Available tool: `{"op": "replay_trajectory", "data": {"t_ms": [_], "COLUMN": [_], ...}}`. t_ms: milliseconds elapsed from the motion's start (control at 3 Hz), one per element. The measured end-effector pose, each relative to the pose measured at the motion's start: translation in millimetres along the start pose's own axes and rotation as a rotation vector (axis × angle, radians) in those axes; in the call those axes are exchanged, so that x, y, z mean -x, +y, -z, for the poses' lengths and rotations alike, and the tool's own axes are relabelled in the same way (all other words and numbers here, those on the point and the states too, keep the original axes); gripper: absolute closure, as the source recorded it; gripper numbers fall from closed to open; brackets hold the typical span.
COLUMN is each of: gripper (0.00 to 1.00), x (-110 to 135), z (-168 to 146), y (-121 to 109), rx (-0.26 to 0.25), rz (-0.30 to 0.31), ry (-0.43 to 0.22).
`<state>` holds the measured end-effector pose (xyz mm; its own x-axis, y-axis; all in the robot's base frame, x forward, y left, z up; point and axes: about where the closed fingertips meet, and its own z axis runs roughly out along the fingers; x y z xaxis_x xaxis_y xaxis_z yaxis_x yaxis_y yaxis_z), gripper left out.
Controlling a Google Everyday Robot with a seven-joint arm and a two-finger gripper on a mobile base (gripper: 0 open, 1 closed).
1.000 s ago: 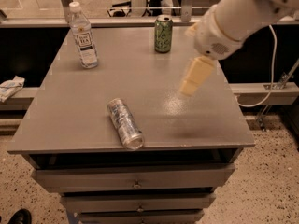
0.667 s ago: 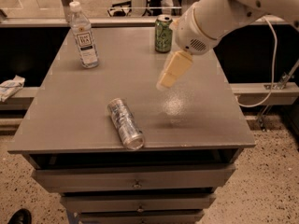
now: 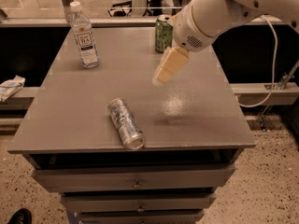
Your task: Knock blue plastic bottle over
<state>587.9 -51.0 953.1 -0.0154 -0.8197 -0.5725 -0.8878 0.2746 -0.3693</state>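
The blue plastic bottle [image 3: 84,35] stands upright at the back left of the grey table [image 3: 196,120]; it is clear, with a white cap and a white label. My gripper [image 3: 161,78] hangs on the white arm above the middle of the table, to the right of the bottle and well apart from it. It holds nothing that I can see.
A silver patterned can [image 3: 125,123] lies on its side near the front edge. A green can [image 3: 163,33] stands at the back, just behind the arm. Drawers sit below the tabletop. A crumpled white thing [image 3: 10,87] lies on a ledge to the left.
The arm and gripper have moved left across the table, towards the bottle's side. The bottle and both cans have not moved.
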Motion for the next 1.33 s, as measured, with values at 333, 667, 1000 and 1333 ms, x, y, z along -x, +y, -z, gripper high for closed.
{"op": "replay_trajectory", "data": {"t_ms": [333, 667, 1000, 1333], "gripper": [0.00, 0.00, 0.00, 0.00], "x": [29.6, 70.3, 97.2, 124.6], "z": [-36.1, -97.5, -137.1, -160.6], "y": [-23.9, -82.0, -118.9, -128.4], "rx": [-0.025, -0.094, -0.126, -0.092], "rz": [-0.040, -0.141, -0.218, -0.258], "ry": [-0.127, -0.355, -0.510, -0.615]}}
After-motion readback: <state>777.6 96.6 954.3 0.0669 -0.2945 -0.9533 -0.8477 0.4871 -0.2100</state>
